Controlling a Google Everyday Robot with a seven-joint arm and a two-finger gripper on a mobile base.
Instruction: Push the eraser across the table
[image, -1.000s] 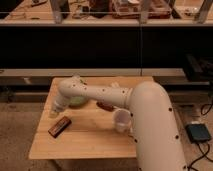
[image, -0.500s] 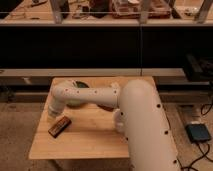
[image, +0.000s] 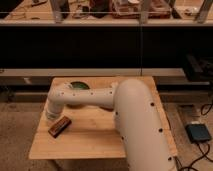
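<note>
The eraser (image: 59, 126), a small dark block with a reddish edge, lies at an angle near the left edge of the light wooden table (image: 95, 144). My white arm reaches from the lower right across the tabletop to the left. Its end points down, with the gripper (image: 52, 118) just above and left of the eraser, at its far end. The gripper is shut, and whether it touches the eraser does not show.
A green round thing (image: 78, 85) sits at the table's back, partly behind my arm. A dark bench with cluttered shelves runs behind the table. A black box with a cable (image: 199, 133) lies on the floor to the right.
My arm has shifted only a little. The gripper end has dropped toward the eraser, which has not moved.
</note>
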